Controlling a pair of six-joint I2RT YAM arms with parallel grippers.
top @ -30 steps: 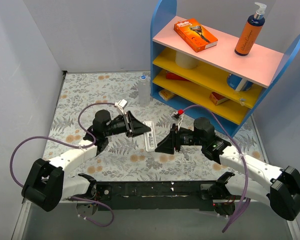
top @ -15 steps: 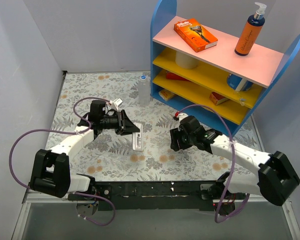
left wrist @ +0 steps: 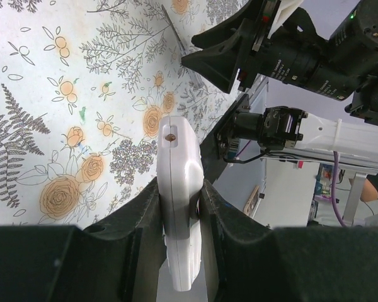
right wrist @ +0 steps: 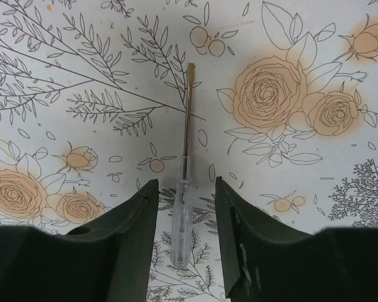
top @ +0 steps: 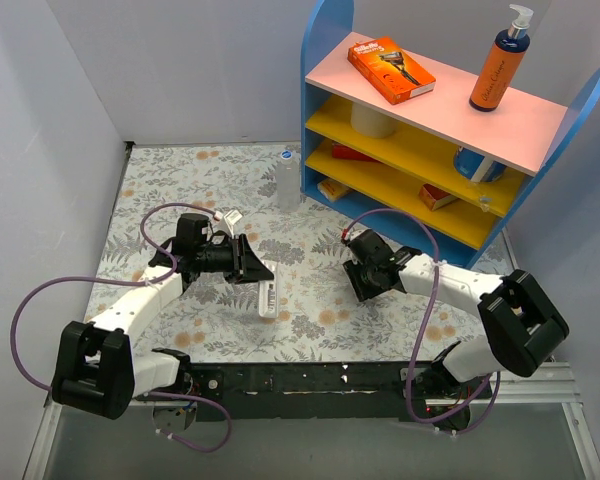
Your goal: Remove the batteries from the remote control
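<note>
My left gripper (top: 252, 268) is shut on the white remote control (top: 268, 297) and holds it edge-on well above the floral mat. In the left wrist view the remote (left wrist: 176, 182) sits clamped between both fingers of that gripper (left wrist: 178, 192), a small brown hole on its end. My right gripper (top: 366, 283) points down at the mat, open. In the right wrist view a clear-handled screwdriver (right wrist: 181, 223) lies flat between the spread fingers of that gripper (right wrist: 184, 185), untouched. No batteries show in any view.
A blue shelf unit (top: 420, 215) stands at the back right with an orange box (top: 390, 68) and a pump bottle (top: 498, 68) on top. A clear blue-capped bottle (top: 287, 180) stands by its left end. Grey walls close the left and back.
The two arms drew apart. My left gripper carried the remote left and nearer. My right gripper moved right and turned down over the screwdriver.
</note>
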